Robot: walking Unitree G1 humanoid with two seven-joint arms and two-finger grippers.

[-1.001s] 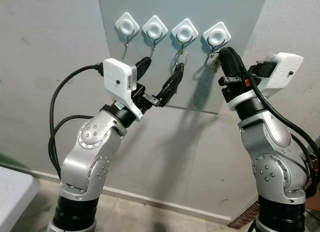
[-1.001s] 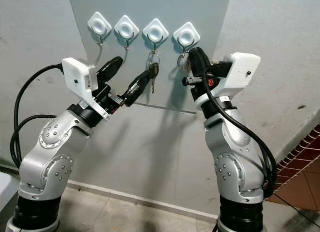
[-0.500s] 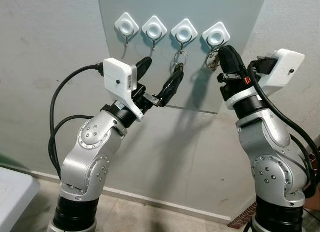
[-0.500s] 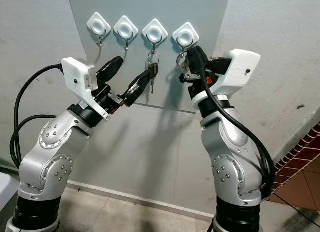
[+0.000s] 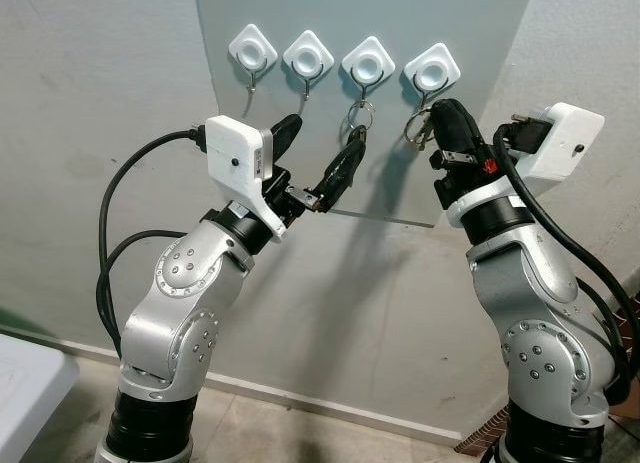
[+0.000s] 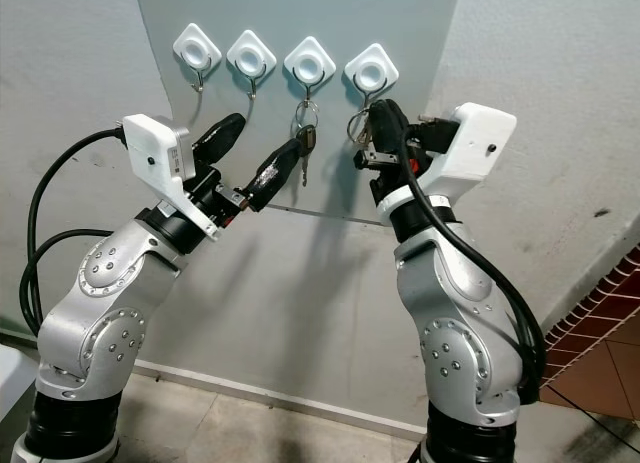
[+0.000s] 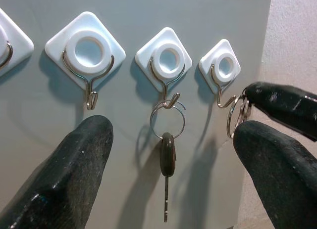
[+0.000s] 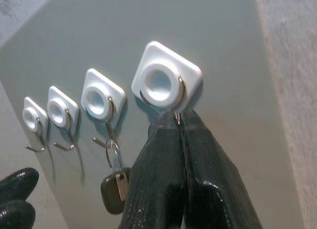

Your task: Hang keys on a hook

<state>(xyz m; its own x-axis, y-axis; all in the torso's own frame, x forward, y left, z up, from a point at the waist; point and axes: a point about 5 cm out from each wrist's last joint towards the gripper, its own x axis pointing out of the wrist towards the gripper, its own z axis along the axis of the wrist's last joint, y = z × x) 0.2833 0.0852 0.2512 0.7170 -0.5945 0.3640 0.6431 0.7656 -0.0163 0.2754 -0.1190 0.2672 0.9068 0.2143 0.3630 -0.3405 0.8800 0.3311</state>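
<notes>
R gripper (image 5: 428, 131) clamped on key ring (image 7: 237, 115) at hook (image 7: 223, 98) | L gripper (image 5: 322, 153) apart

The right gripper's (image 8: 179, 121) fingers (image 8: 158, 164) press together just under the nearest white hook (image 8: 166, 80).

Both arms raised, left gripper (image 5: 318, 155) fingers spread, right gripper (image 5: 437, 123) pinched closed

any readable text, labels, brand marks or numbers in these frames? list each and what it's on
None readable.
The four white hook plates are blank.
The hanging key's dark head shows no brand mark.
The key ring pinched in the right gripper bears no tag.
The white wrist camera housings show no readable lettering.
</notes>
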